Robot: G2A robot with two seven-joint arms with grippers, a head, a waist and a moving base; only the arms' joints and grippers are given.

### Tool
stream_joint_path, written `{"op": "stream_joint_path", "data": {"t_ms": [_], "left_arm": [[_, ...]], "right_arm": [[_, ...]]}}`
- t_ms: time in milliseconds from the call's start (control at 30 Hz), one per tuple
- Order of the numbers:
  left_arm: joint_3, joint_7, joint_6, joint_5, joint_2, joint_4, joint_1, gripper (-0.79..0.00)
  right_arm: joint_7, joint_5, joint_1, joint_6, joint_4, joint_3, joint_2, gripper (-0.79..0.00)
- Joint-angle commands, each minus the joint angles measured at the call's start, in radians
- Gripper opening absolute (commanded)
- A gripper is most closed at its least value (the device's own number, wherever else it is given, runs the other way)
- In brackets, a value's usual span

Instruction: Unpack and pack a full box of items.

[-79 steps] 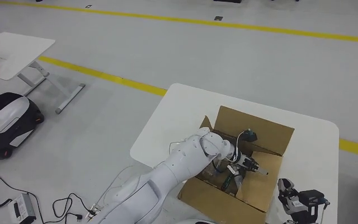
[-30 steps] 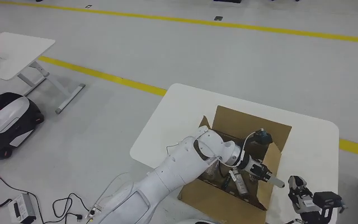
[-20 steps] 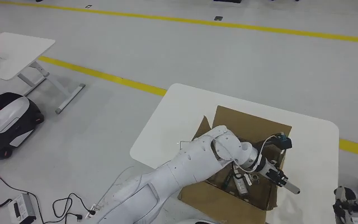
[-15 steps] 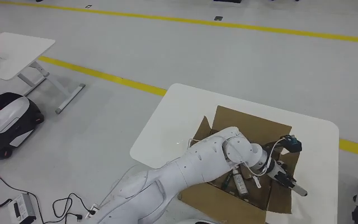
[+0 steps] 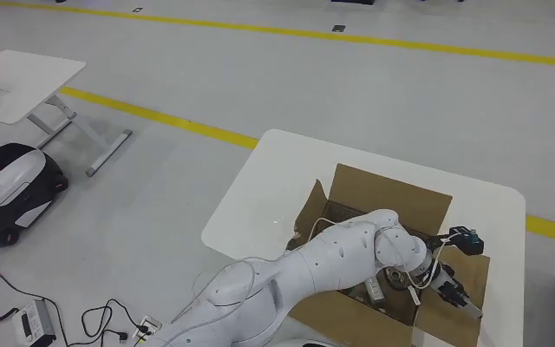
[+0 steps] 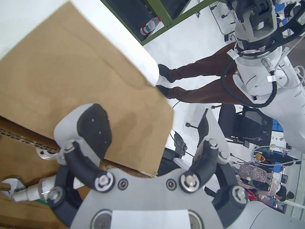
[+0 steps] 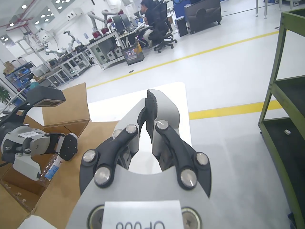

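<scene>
A brown cardboard box [image 5: 395, 195] stands open on the white table [image 5: 286, 173]. My left gripper [image 5: 458, 302] is at the box's right side, over the outward-folded right flap [image 5: 474, 276]. In the left wrist view that gripper [image 6: 147, 132] is open, with one black-padded finger [image 6: 94, 129] resting against the flap [image 6: 71, 72]. Inside the box lie bottles [image 5: 373, 288] and other items. My right gripper [image 7: 149, 103] is shut on nothing, held off the table's right side, and from there the left gripper [image 7: 64, 150] shows above a bottle [image 7: 52, 168] in the box.
A green metal rack [image 7: 281, 120] stands on the floor close to the right of the table. The table's near right corner [image 6: 147, 58] lies just past the flap. Bare tabletop lies left of the box.
My left gripper has swept rightward out of the box's middle, and the right flap has folded outward and down. The right arm has left the top view.
</scene>
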Motion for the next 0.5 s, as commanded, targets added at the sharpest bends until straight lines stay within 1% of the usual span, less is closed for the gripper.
{"op": "stream_joint_path", "data": {"t_ms": [0,100,200,267,333,400,467], "left_arm": [[-0.004,0.004,-0.011,0.009,-0.005,0.012,-0.015,0.0],[-0.015,0.017,-0.003,0.054,0.0,0.006,-0.038,0.0],[-0.046,0.027,0.004,0.096,0.021,-0.04,-0.043,0.0],[-0.084,0.027,0.015,0.114,0.045,-0.084,-0.035,0.0],[-0.128,0.03,0.042,0.156,0.076,-0.143,-0.018,0.0],[-0.181,0.023,0.075,0.199,0.111,-0.222,0.016,0.0],[-0.241,0.009,0.118,0.26,0.149,-0.326,0.066,0.0]], "right_arm": [[0.003,0.003,0.002,-0.011,-0.006,-0.001,-0.001,-0.779],[0.011,0.009,0.003,-0.046,-0.024,-0.006,-0.003,-0.779],[0.018,-0.008,-0.001,-0.072,-0.053,-0.011,-0.003,-0.763],[0.022,-0.019,-0.003,-0.084,-0.072,-0.017,-0.005,-0.757],[0.027,-0.024,-0.006,-0.1,-0.091,-0.026,-0.006,-0.76],[0.034,-0.034,-0.005,-0.112,-0.107,-0.033,-0.006,-0.757],[0.039,-0.037,-0.007,-0.126,-0.124,-0.04,-0.007,-0.754]]}}
